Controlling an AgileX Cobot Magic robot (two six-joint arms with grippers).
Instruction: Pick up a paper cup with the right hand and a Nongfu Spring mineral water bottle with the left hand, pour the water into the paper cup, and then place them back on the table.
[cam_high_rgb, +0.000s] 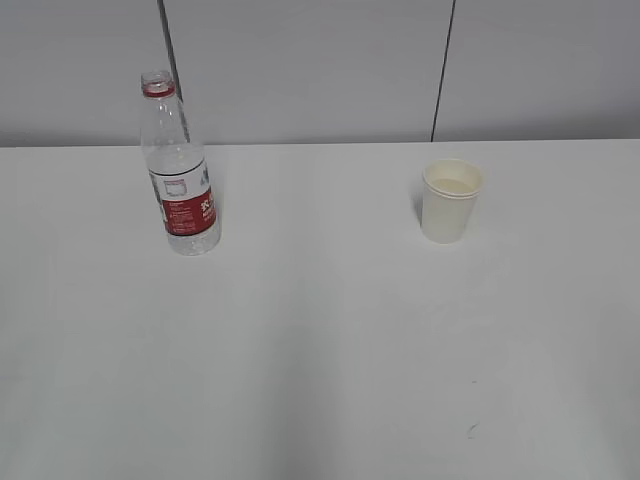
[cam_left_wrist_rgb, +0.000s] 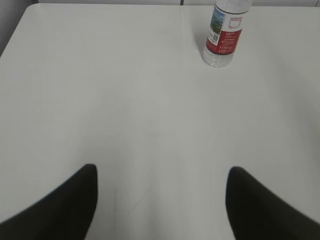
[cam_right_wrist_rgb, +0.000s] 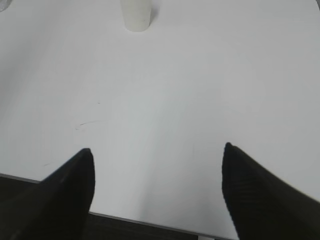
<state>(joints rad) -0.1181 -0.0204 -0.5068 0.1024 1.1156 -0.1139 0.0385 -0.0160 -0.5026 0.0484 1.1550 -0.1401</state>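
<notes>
bottle (cam_high_rgb: 180, 165) left, paper cup (cam_high_rgb: 450, 201) right, well apart, upright

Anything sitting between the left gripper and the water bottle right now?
Nothing visible. In the left wrist view only bare table lies between the open left gripper and the upright bottle.
</notes>
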